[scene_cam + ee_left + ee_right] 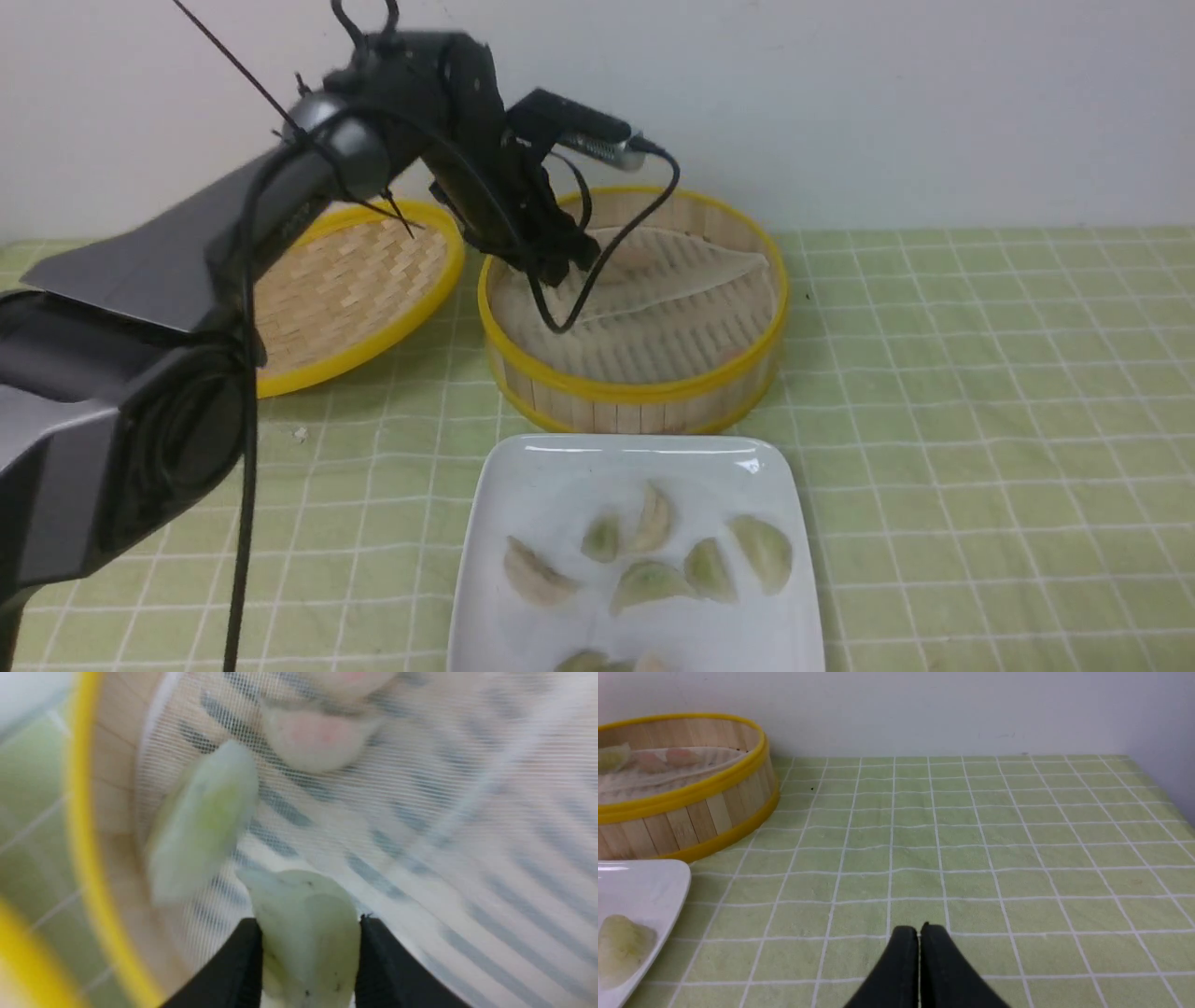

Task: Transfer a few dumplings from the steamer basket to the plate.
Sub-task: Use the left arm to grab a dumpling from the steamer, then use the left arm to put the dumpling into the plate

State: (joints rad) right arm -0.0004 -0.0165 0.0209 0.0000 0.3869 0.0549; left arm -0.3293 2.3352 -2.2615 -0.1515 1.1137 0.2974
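left gripper (310, 947) pinching a green dumpling (310, 933) — squeeze lightly; lift straight clear of the yellow rim (86, 826)

Pale green, crescent dumplings (651, 585) lie scattered on the glossy white, square plate (523, 476); others rest inside the round, yellow-rimmed, slatted basket (635, 392), one between the left jaws (310, 938).
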